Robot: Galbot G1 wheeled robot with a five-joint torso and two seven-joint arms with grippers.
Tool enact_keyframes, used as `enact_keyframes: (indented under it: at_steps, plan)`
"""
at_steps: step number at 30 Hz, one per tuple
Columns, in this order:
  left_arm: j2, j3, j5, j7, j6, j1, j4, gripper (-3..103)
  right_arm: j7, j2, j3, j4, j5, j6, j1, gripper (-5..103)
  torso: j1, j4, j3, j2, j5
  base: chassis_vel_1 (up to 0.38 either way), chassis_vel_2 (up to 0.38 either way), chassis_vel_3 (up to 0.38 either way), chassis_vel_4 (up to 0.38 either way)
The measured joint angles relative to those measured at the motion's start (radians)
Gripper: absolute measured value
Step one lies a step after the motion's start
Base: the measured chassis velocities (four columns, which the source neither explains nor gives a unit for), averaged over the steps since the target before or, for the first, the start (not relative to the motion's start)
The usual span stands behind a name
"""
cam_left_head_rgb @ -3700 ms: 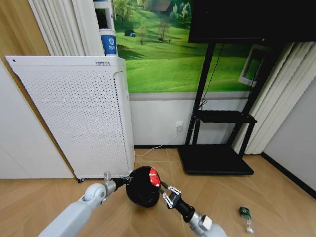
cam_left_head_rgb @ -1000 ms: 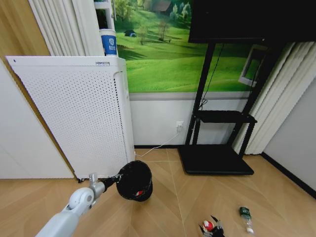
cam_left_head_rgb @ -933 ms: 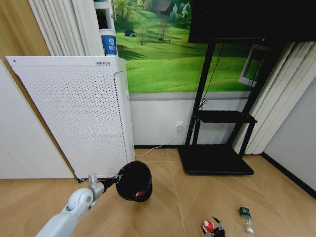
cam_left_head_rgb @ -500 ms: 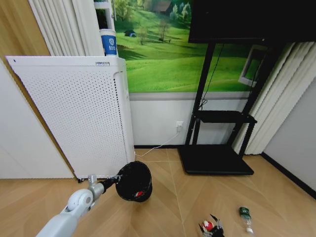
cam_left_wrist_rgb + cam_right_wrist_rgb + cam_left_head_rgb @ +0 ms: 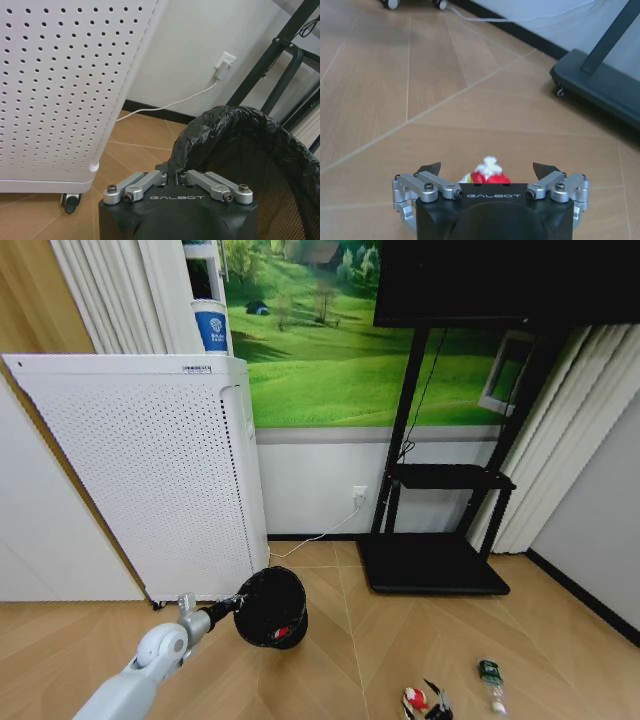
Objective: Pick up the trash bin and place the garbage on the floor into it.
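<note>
Right gripper (image 5: 489, 171): low over the floor (image 5: 470, 105), fingers spread wide, red-and-white scrap (image 5: 487, 172) between the tips. Clear bottle (image 5: 489, 685) lay near, farther right. Left gripper (image 5: 176, 176): clamped on the rim of the trash bin (image 5: 260, 150), held off the floor beside the white perforated appliance (image 5: 150, 480). Against half a second earlier: the camera had shifted slightly; the left gripper kept its place, the right one was moving.

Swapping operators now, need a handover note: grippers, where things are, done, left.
Left gripper: shut on the bin rim, bin held off the floor by the white appliance.
Right gripper: open, low over the red-and-white scrap, not gripping.
Bottle: on the floor to the right of the scrap.
Done: bin picked up; something red lies inside.
Left: scrap, then bottle.
</note>
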Motion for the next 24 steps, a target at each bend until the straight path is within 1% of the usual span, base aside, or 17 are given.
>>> enact_keyframes:
  at_steps: [4,7,15,16,17,18,21,22,24]
  plan:
    - [0.0,-0.003,0.0,0.0,0.0,0.007,-0.002,4,-0.014,0.011,-0.011,-0.061,-0.015,-0.002,0.041,100,0.0,-0.0001,0.0,0.0,-0.0001,0.0,0.0,0.0,0.0]
    - [-0.001,-0.012,0.002,0.003,-0.002,0.02,-0.004,4,-0.037,0.03,-0.023,-0.144,-0.035,-0.019,0.112,100,0.0,0.0004,0.0,0.0,0.0002,0.0,0.0,0.0,0.0]
    - [-0.004,-0.022,0.007,0.01,-0.006,0.034,-0.009,4,-0.052,0.036,-0.029,-0.186,-0.04,-0.038,0.157,100,0.0,0.0002,0.0,0.0,-0.0001,0.0,0.0,0.0,0.0]
    - [-0.004,-0.022,0.007,0.01,-0.006,0.034,-0.009,4,-0.055,0.037,-0.029,-0.189,-0.041,-0.039,0.157,101,0.0,0.0001,0.0,0.0,-0.0001,0.0,0.0,0.0,0.0]
    - [-0.004,-0.022,0.007,0.011,-0.007,0.034,-0.009,4,-0.064,0.038,-0.028,-0.19,-0.043,-0.039,0.156,97,0.0,0.0,0.0,0.0,0.0,0.0,0.0,0.0,0.0]
    - [-0.004,-0.022,0.007,0.011,-0.007,0.034,-0.009,4,-0.064,0.038,-0.028,-0.19,-0.043,-0.039,0.156,97,0.0,0.0,0.0,0.0,0.0,0.0,0.0,0.0,0.0]
    - [-0.004,-0.022,0.008,0.012,-0.009,0.033,-0.006,4,-0.069,0.038,-0.022,-0.179,-0.045,-0.037,0.142,82,0.0,0.0,0.0,0.0,-0.0001,0.0,0.0,0.0,0.0]
    - [-0.004,-0.022,0.008,0.012,-0.009,0.033,-0.006,4,-0.069,0.038,-0.022,-0.179,-0.045,-0.037,0.142,82,0.0,0.0,0.0,0.0,-0.0001,0.0,0.0,0.0,0.0]
    - [-0.004,-0.019,0.01,0.012,-0.01,0.031,-0.004,4,-0.069,0.041,-0.02,-0.173,-0.045,-0.035,0.136,71,0.0,0.0001,0.0,0.0,-0.0001,0.0,0.0,0.0,0.0]
